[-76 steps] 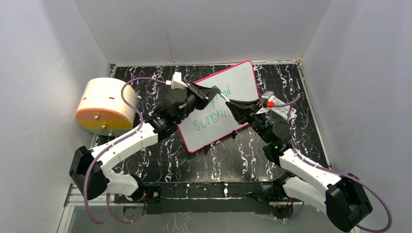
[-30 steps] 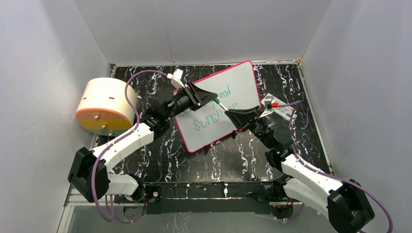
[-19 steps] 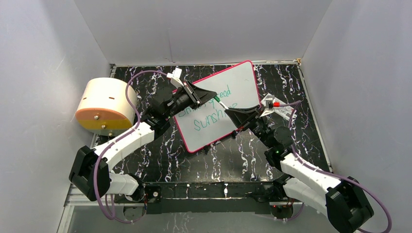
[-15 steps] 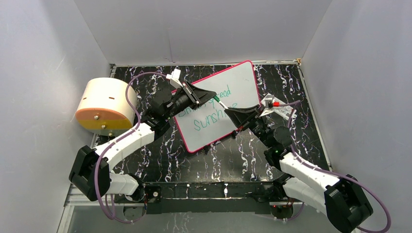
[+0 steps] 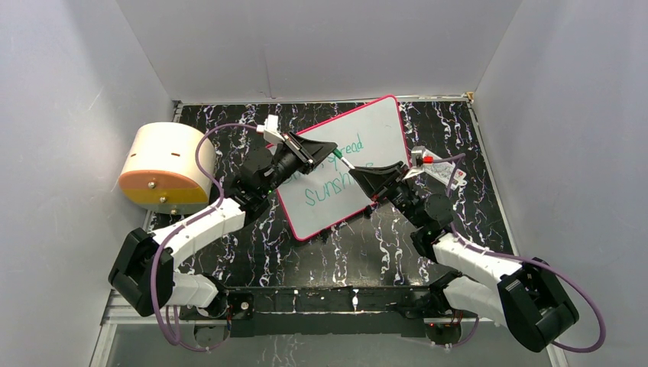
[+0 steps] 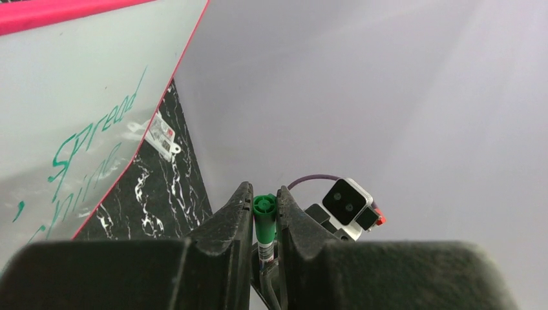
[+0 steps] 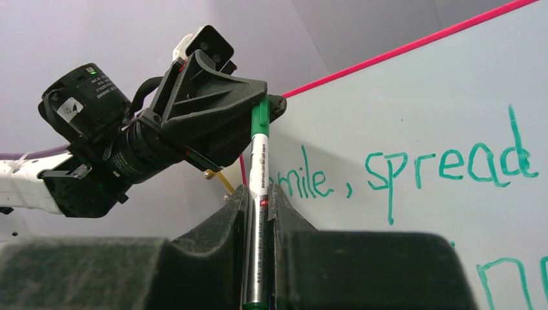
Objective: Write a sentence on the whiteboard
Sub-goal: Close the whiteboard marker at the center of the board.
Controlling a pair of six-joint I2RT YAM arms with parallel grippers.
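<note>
- Whiteboard (image 5: pixel 386 122) lies mid-counter (image 5: pixel 367 245), skewed, its far corner toward 1 o'clock, with the teal sentence (image 7: pixel 446 168) written across it.
- Right hand (image 5: pixel 357 174), reaching in from 4 o'clock, is clamped on the barrel of a marker (image 5: pixel 344 162) over the board.
- Left hand (image 5: pixel 334 151), from 9 o'clock, is closed on the marker's green end.
- A packet (image 5: pixel 452 176) lies at 3 o'clock near the board.
- A cream drum (image 5: pixel 164 162) sits at 9 o'clock.
</note>
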